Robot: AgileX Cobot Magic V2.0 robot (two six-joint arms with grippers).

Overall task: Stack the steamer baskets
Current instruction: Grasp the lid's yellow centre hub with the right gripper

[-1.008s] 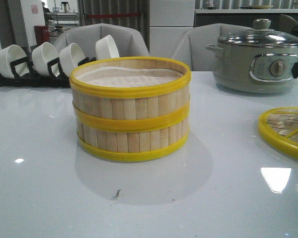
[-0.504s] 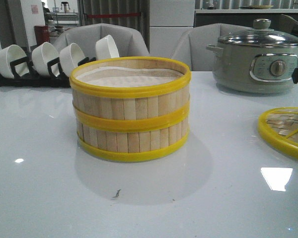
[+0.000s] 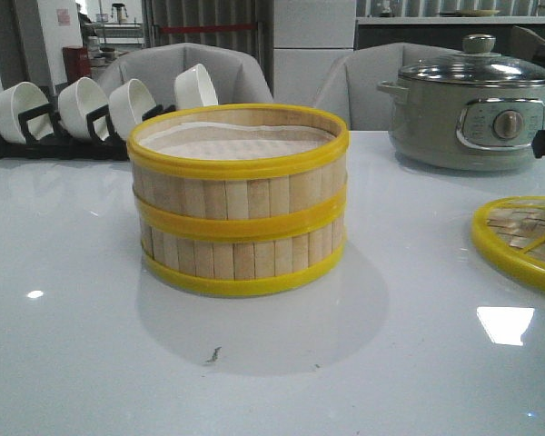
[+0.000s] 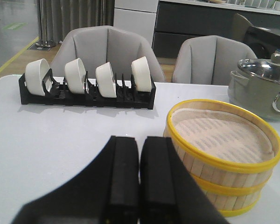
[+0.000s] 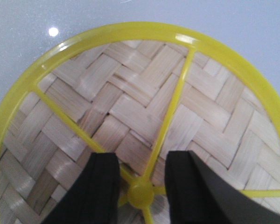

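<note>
**Bystanders on the table**

I take the electric pot [image 3: 472, 113] as my landmark. It is grey-green with a glass lid, a knob on top and a round dial on its front, and it stands at the far right of the glossy white table [image 3: 272, 363]. Nearer to me than the pot, at the right edge, I see the woven-bamboo lid [image 3: 525, 238] lying flat, its yellow rim and yellow spokes meeting at a hub. Far to the pot's left sits a black rack [image 3: 73, 136] holding four white bowls [image 3: 132, 104] on edge. Behind the pot I see two grey chairs [image 3: 186, 68].
</note>
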